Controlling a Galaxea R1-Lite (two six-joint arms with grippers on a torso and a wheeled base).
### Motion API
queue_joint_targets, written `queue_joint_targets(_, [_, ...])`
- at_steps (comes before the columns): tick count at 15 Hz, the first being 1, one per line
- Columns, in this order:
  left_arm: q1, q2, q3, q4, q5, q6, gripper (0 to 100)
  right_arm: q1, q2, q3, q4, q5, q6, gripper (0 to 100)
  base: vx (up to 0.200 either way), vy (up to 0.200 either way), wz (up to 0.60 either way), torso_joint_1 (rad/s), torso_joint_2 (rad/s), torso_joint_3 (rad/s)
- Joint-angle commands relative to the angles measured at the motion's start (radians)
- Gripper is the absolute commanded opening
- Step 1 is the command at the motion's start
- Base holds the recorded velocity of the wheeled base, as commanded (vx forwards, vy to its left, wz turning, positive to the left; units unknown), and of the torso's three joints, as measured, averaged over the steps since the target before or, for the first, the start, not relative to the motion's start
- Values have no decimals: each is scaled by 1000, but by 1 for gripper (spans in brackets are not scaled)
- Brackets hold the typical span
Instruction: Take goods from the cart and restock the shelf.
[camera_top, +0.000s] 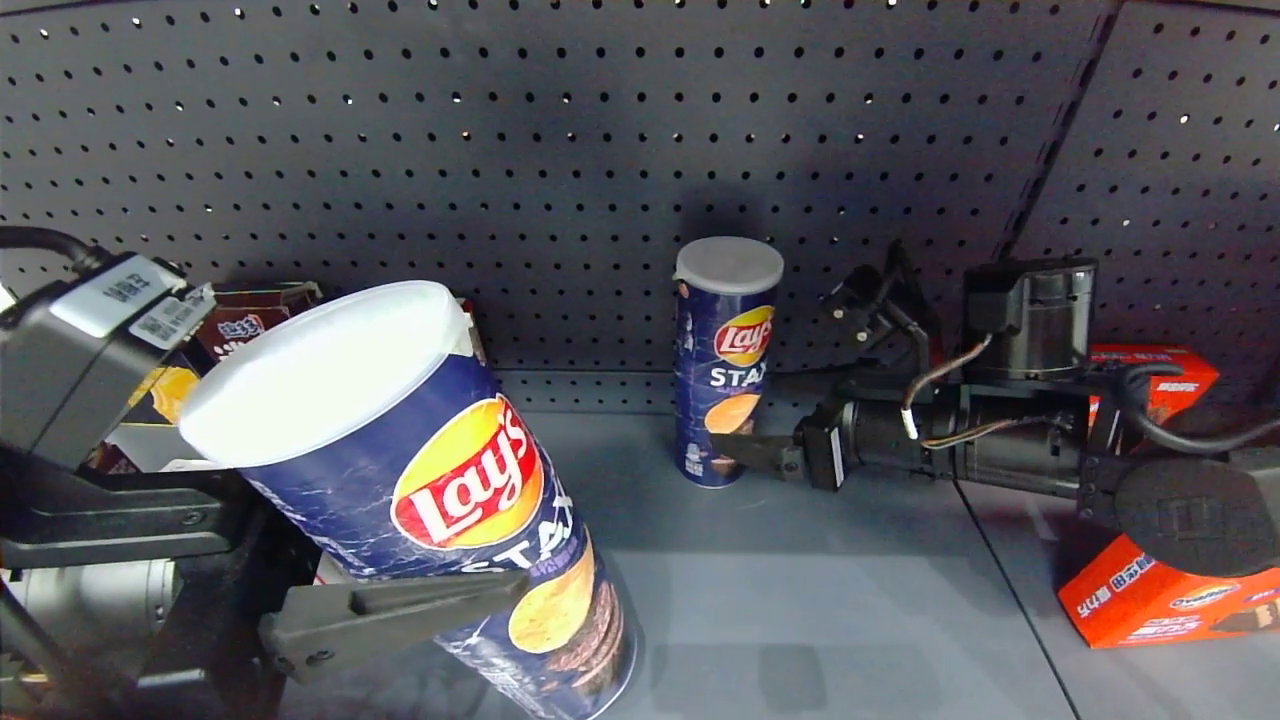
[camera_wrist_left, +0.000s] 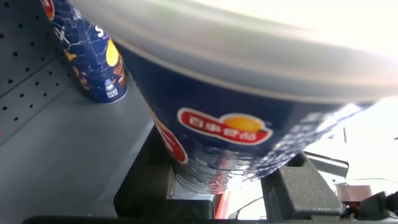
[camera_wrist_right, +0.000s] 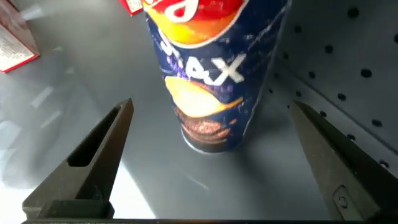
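- Shelf (camera_top: 850, 600): a grey deck. The standing can (camera_top: 727, 365) rests on it near the back.
- Pegboard (camera_top: 500, 120): a dark, hole-dotted panel rising right behind the standing can.
- Right gripper (camera_wrist_right: 211, 109): it lies low over the shelf, to the right of the standing can and pointing at it. Its fingers (camera_wrist_right: 93, 155) are spread wide and hold nothing. In the right wrist view the standing can (camera_wrist_right: 214, 81) sits just past the tips, in line with the gap, and neither finger touches it there. In the head view one tip overlaps the can's foot, and I cannot tell if they meet.
- Left gripper (camera_wrist_left: 221, 183): it is left of the standing can and nearer the shelf's front. Its fingers (camera_top: 400, 610) are clamped on the held can (camera_top: 430, 480), one on each side of the lower body.
- Held can: a blue chip tube with a white lid, well left of the standing can and in front of it. It is tilted, with the lid leaning leftward and the base low over the shelf. I cannot tell whether the base touches the shelf.
- Standing can: the same blue tube with a grey lid, upright, with its label facing out.
- Orange boxes: one (camera_top: 1160, 600) lies flat to the right of the standing can and nearer the front. Another (camera_top: 1150, 375) sits to the right by the pegboard, behind the right arm.
- Brown boxes (camera_top: 250, 320): well left of the standing can, against the pegboard, partly hidden by the held can.
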Motion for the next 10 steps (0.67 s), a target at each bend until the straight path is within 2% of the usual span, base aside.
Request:
queue_joint_targets(1, [0,-2,1,0,0,0,0,0,29,-14,0,1,0,100,0,0,0,0,0,0])
queue_joint_targets(10, [0,-9,4,0,3,-2,0,-1,123,-49,-48,0,0,100,0,0,0,0,0,0])
